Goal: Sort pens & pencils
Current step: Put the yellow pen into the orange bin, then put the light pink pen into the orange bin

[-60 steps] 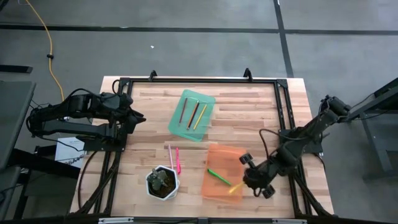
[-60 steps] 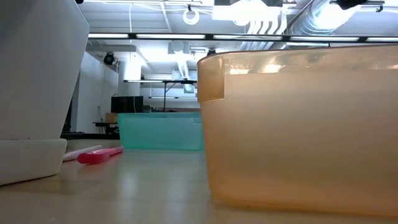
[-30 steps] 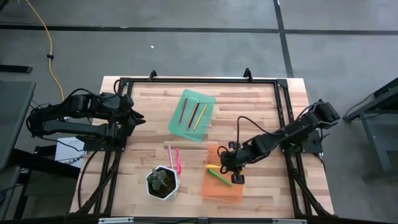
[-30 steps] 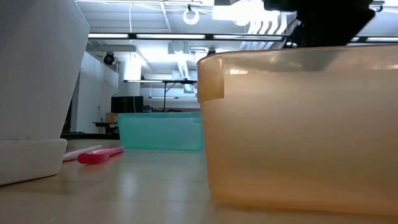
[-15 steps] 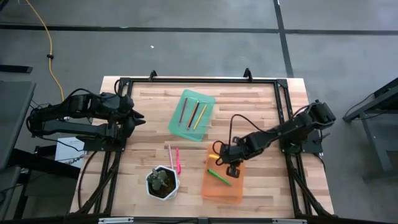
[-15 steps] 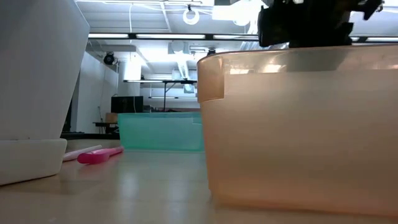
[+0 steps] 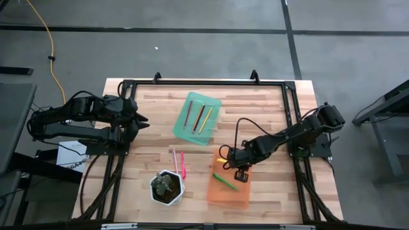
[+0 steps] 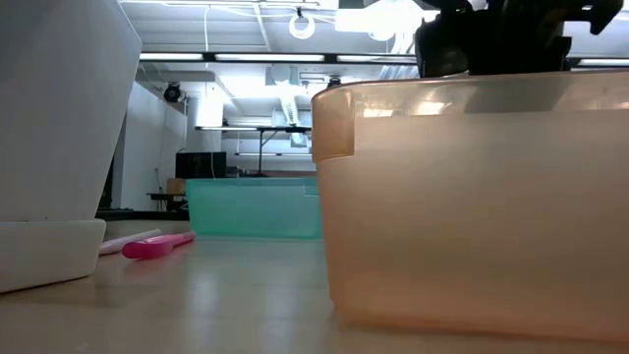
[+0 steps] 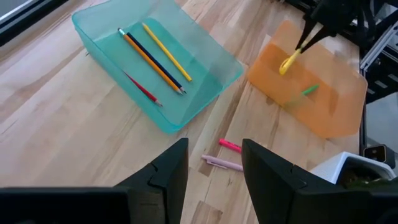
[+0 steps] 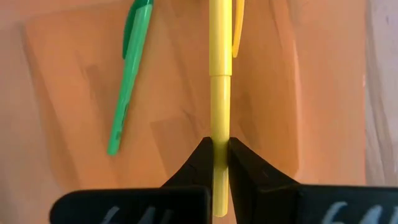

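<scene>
Yellow pen (image 10: 218, 93) clamped in right pincer (image 10: 216, 152) over orange tray (image 7: 238, 195) (no legible writing), left pincer (image 9: 213, 163) open.

Eight slim writing sticks on show right now: four lie in the translucent green plastic tray (image 7: 197, 119), namely a red pencil, an orange pencil, a dark pencil (image 7: 199, 117) and a yellow pencil (image 7: 206, 119). Two are out on the bare wooden bench (image 7: 147, 147), a pink pen (image 7: 182, 163) beside a pale peach pen (image 7: 174, 160), while the orange translucent tray (image 7: 231, 193) accounts for two more, a bright green pen (image 7: 224, 181) lying in it and a yellow pen (image 10: 219, 74) pinched in the right claw (image 10: 216, 151) above it. That makes two trays, one white hexagonal plant pot (image 7: 167, 187), and two dark arms, the left claw (image 9: 212, 163) being the other.
</scene>
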Robot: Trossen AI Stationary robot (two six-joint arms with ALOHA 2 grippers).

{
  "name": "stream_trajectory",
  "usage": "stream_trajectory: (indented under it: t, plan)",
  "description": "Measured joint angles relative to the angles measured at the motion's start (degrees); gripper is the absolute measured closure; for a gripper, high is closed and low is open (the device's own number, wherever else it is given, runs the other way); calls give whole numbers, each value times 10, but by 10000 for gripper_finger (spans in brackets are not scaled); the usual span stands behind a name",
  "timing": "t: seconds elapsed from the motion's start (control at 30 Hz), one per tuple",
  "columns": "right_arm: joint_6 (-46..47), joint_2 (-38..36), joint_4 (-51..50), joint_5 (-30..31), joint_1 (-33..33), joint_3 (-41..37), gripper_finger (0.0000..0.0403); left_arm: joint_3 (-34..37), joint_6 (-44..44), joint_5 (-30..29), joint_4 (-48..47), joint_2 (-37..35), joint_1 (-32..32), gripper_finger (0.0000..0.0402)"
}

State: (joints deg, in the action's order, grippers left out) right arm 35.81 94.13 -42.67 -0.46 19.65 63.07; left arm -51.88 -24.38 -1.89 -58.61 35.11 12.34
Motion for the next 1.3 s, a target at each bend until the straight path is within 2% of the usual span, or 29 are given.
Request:
stream_trajectory:
  t: [0.13,0.37,0.5,0.67,0.93,1.17,1.3]
  plan:
    - [2,0,1,0,0,0,385,0,0,0,0,0,0,263]
    - [2,0,3,-4,0,0,310,0,1,0,-1,0,0,263]
    - [2,0,4,-3,0,0,287,0,7,0,-1,0,0,263]
    - [4,0,10,25,-7,0,285,0,109,2,0,0,0,263]
    - [54,-42,87,109,-49,-1,285,0,237,36,-10,19,0,263]
    - [64,-129,134,252,-91,-1,285,0,213,42,-38,99,0,263]
    - [42,-172,135,292,-108,-1,285,0,248,25,-38,137,0,263]
